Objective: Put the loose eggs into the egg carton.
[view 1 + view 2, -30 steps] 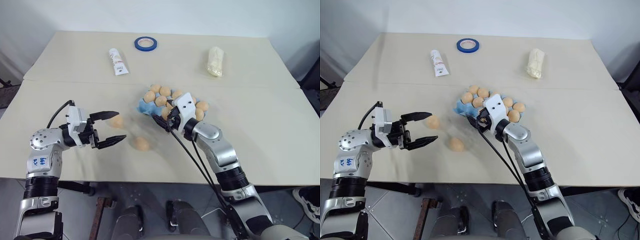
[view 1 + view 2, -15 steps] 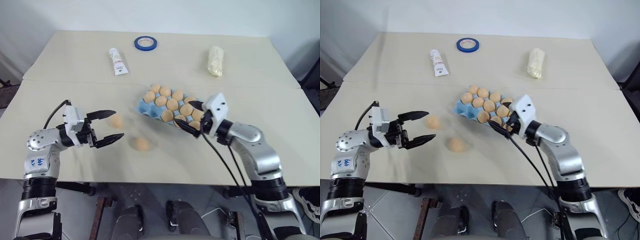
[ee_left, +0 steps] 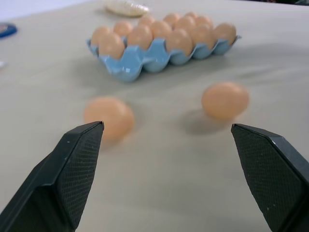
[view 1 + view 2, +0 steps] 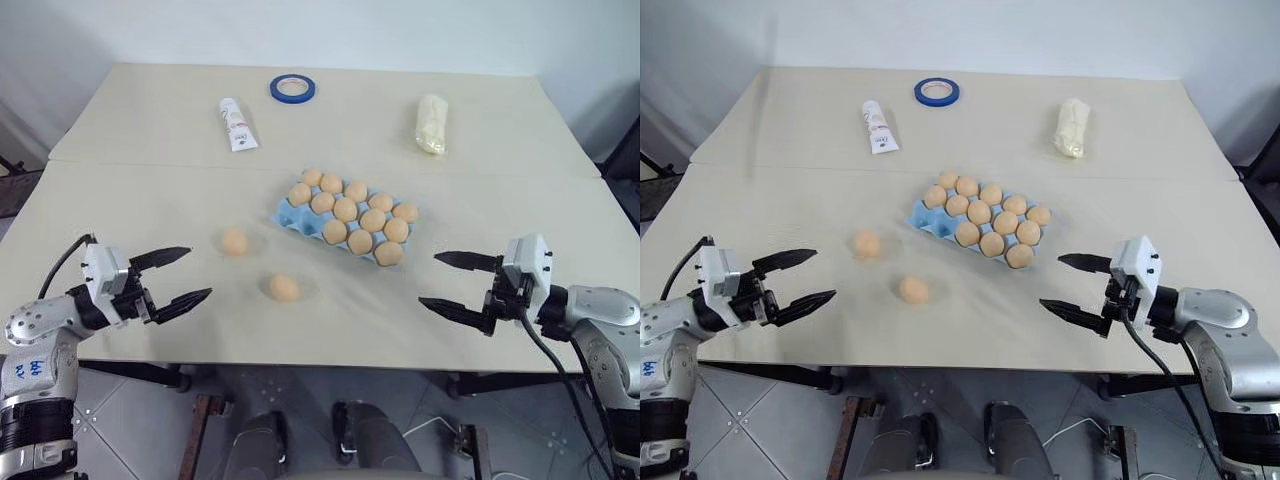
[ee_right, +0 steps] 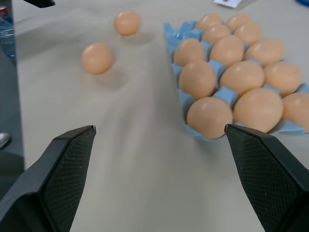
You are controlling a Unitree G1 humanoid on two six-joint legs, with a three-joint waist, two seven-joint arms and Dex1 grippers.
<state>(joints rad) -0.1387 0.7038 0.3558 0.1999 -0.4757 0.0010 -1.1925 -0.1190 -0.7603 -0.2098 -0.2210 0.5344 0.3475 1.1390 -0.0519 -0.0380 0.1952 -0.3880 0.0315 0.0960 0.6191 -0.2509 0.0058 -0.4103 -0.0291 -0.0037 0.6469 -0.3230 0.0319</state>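
Two loose eggs are lying bare on the cream bench (image 4: 120, 200), on the robot's left of the egg carton (image 4: 290, 214). Both are smooth, pale tan-orange ovals of a like size. The farther egg (image 4: 234, 241) is sitting near the carton's left end; the nearer egg (image 4: 284, 288) is resting closer to the bench's front edge, apart from the first and from the carton.

The carton is a light blue moulded tray with no lid, being seen set at a slant near the middle of the bench. Its round cups are being filled by eggs of the same tan-orange colour, in three rows, with scalloped blue walls showing between them in the wrist views. Whether any cup is standing vacant cannot be told.

Beyond the carton, toward the far edge, a white tube (image 4: 235, 124) is lying on its side; red and dark printing is showing on it, but it cannot be read. A blue tape ring (image 4: 292, 87) is lying flat behind it, and a pale lumpy wrapped bundle (image 4: 431, 123) is lying off to the right.

The left tool (image 4: 182, 275) is being held released, fingers spread wide and gripping nothing, near the front left of the bench. The right tool (image 4: 446, 282) is likewise being held spread and empty, at the front right, well apart from the carton.
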